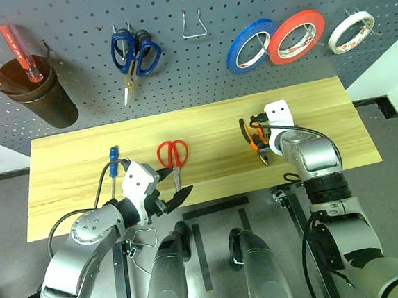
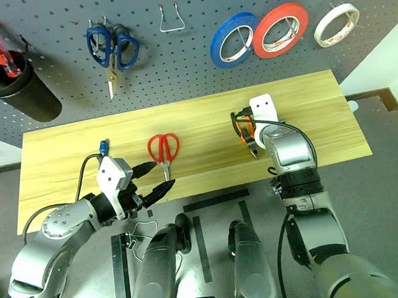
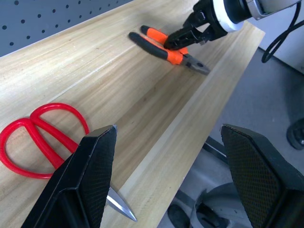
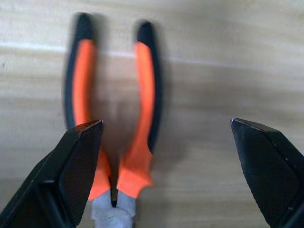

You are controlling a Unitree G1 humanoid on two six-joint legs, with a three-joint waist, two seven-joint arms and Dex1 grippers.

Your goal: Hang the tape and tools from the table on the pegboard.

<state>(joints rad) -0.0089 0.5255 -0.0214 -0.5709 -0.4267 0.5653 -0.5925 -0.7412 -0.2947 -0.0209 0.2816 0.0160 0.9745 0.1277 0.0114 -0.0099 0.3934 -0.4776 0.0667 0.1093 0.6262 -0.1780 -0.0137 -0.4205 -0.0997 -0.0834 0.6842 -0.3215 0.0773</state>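
A: Which step?
B: Fetching the pliers [image 4: 114, 137] off the table [image 1: 204, 124]. They lie under the right gripper [image 3: 190, 35], jaws released and empty.
A: Next?
B: Shift toward its left finger, lower, clamp. Left gripper [image 2: 153, 179] idles, unclenched.

Three tape rolls are hanging on the pegboard [image 1: 70, 35]: one blue [image 1: 250, 45], one red [image 1: 296, 36], one white [image 1: 350, 32]. Two pairs of scissors are showing, blue-handled ones [image 1: 135, 53] hanging and red-handled ones [image 1: 173, 155] lying on the table [image 1: 204, 127]. One pair of pliers [image 1: 253, 139] and one blue-handled screwdriver [image 1: 114, 163] are lying there too. One dark cup [image 1: 41, 93] is hanging, holding one red-handled tool and one black-and-orange-handled tool.
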